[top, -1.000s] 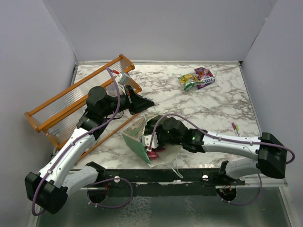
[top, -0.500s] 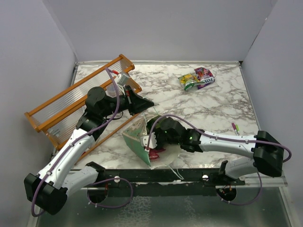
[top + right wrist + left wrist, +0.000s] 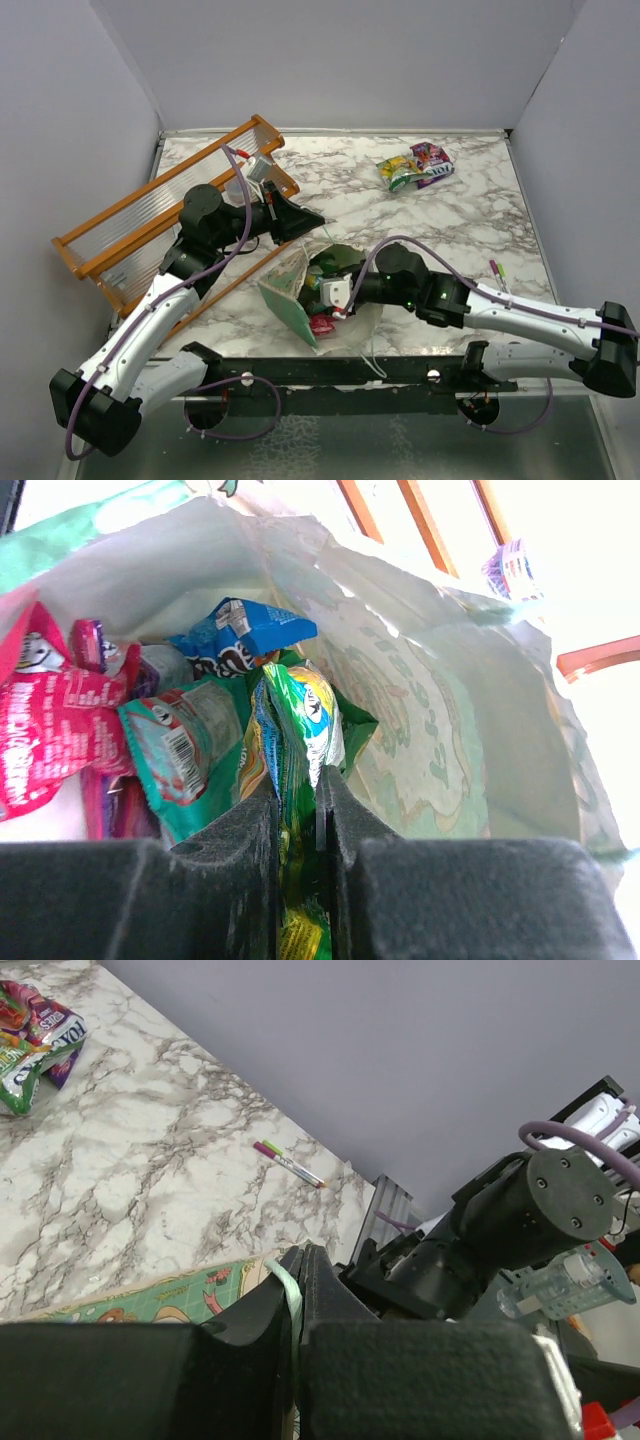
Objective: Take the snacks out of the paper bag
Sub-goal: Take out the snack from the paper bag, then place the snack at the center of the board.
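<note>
The mint-green paper bag (image 3: 287, 293) stands near the table's front, mouth up. My left gripper (image 3: 322, 217) is shut on the bag's string handle and holds it up. My right gripper (image 3: 335, 293) is at the bag's mouth, shut on a green snack packet (image 3: 298, 730). Inside the bag lie a teal packet (image 3: 185, 750), a blue packet (image 3: 240, 632) and a pink-red packet (image 3: 50, 720). A pink packet (image 3: 322, 324) shows at the mouth in the top view. Two packets (image 3: 415, 165) lie on the table at the far right, also in the left wrist view (image 3: 35, 1035).
An orange wooden rack (image 3: 160, 215) stands at the left, under my left arm. A pink-capped pen (image 3: 496, 270) lies at the right, also in the left wrist view (image 3: 290, 1163). White walls close in the table.
My right gripper has risen a little at the bag's mouth, with the green packet in it. The left gripper has kept its hold on the string handle.
</note>
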You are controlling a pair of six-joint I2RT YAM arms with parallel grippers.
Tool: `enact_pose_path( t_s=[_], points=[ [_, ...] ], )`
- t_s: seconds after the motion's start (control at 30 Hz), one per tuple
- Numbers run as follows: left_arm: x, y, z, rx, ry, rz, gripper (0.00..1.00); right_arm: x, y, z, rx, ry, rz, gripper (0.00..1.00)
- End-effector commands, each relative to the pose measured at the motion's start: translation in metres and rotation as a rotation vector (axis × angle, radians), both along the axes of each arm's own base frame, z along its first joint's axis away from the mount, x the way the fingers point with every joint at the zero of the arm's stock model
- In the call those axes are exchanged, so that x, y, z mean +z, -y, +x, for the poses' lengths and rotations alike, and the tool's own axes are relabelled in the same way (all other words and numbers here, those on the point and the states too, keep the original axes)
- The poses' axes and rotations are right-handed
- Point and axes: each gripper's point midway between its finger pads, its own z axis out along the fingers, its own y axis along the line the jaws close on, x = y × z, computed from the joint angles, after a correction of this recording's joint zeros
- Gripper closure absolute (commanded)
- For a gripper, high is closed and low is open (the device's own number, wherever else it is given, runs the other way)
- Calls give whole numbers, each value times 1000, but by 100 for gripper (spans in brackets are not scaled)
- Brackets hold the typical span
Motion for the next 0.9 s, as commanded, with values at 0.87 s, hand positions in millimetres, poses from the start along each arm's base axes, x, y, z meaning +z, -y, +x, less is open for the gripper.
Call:
enact_pose_path(
  t_s=[0.87],
  points=[
    [-1, -10, 11, 98, 33, 52, 100, 277, 171, -20, -342, 211, 910, 99]
  ],
)
